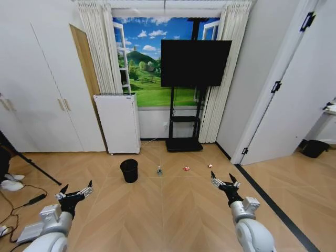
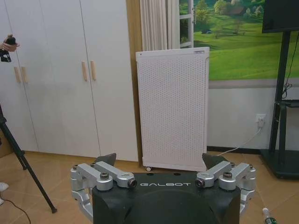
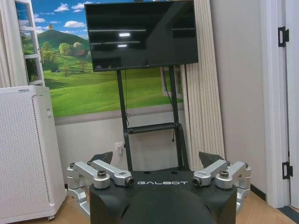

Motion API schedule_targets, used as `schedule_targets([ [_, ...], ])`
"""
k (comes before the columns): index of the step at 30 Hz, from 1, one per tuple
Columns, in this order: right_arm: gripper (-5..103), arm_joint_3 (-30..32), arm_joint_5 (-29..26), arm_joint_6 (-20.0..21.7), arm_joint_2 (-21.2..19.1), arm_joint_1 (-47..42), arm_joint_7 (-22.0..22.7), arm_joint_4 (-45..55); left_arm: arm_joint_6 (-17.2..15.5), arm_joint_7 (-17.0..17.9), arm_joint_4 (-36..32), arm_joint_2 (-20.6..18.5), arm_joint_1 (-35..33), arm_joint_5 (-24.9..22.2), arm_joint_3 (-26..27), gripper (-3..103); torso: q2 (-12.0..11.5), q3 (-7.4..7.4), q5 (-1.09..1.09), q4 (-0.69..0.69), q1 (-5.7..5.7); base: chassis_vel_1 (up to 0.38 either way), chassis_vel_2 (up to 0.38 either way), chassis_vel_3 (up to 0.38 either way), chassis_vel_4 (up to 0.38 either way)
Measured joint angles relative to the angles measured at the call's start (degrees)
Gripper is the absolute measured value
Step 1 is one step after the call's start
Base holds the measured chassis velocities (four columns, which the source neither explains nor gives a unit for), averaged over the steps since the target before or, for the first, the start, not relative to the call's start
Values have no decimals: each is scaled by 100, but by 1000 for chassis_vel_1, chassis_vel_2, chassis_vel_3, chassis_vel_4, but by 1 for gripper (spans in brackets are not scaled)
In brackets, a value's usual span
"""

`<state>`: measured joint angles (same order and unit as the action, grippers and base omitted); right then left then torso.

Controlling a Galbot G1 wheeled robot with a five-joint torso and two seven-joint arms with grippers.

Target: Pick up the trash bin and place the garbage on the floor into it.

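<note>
The small black trash bin (image 1: 129, 170) stands upright on the wooden floor, ahead and slightly left of centre. The garbage lies in a row to its right: a small clear bottle (image 1: 159, 170) with a green label, then two red-and-white scraps (image 1: 186, 168) (image 1: 210, 166). The bottle's top (image 2: 267, 215) also peeks into the left wrist view. My left gripper (image 1: 77, 187) (image 2: 160, 161) hovers open and empty, low at the left, well short of the bin. Level with it at the right, my right gripper (image 1: 222, 176) (image 3: 156, 158) is also open and empty, well short of the right scrap.
A white perforated appliance (image 1: 117, 123) stands against the back wall behind the bin, beside a TV on a black stand (image 1: 184, 142). A tripod leg (image 1: 31, 165) and cables lie at the left. A dark basket (image 1: 315, 148) sits far right, beyond a black floor strip.
</note>
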<state>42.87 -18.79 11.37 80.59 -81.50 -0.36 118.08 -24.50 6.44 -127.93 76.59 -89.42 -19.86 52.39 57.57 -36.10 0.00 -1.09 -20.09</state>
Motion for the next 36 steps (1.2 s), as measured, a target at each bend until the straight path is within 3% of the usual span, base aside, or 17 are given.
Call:
schedule_targets([
  [8,100,-30,-69,-3,19,-43,1,16,4,-177,-64,-5,-35,-165,-24,100,0,0,0,0,0,0,0,0,0],
  [13,100,-54,-262,-39,51,6,9,-4,193,-282,-66,1,-41,-372,-61,100,0,0,0,0,0,0,0,0,0],
  [16,100,-77,-294,-220,71,37,-2,-91,593,-292,-31,17,-14,-522,-122,100,0,0,0,0,-1,0,0,0,0],
  [17,100,-77,-294,-220,71,37,-2,-91,593,-292,-31,17,-14,-522,-122,100,0,0,0,0,-1,0,0,0,0],
  [19,100,-77,-271,-294,70,16,-67,-153,1058,-451,72,-12,41,-225,-143,100,0,0,0,0,0,0,0,0,0],
  [22,100,-66,-208,-383,66,1,-165,-206,1241,-645,105,-52,76,-106,-144,100,0,0,0,-1,0,0,0,0,0],
  [24,100,-58,-193,-427,65,-4,-222,-223,1248,-709,105,-60,78,-146,-146,100,0,0,0,-1,0,0,0,0,0],
  [26,100,-27,-181,-570,48,-25,-531,-246,1149,-902,101,-86,74,-541,-177,100,0,0,0,-1,-1,0,0,0,0],
  [28,100,-17,-181,-624,30,-37,-743,-246,1063,-978,126,-103,77,-640,-182,100,0,0,0,0,-1,0,0,0,0],
  [36,100,-67,-53,-601,23,-44,-977,-244,843,-1153,167,-231,94,-692,-158,100,0,0,0,0,-1,0,0,0,0],
])
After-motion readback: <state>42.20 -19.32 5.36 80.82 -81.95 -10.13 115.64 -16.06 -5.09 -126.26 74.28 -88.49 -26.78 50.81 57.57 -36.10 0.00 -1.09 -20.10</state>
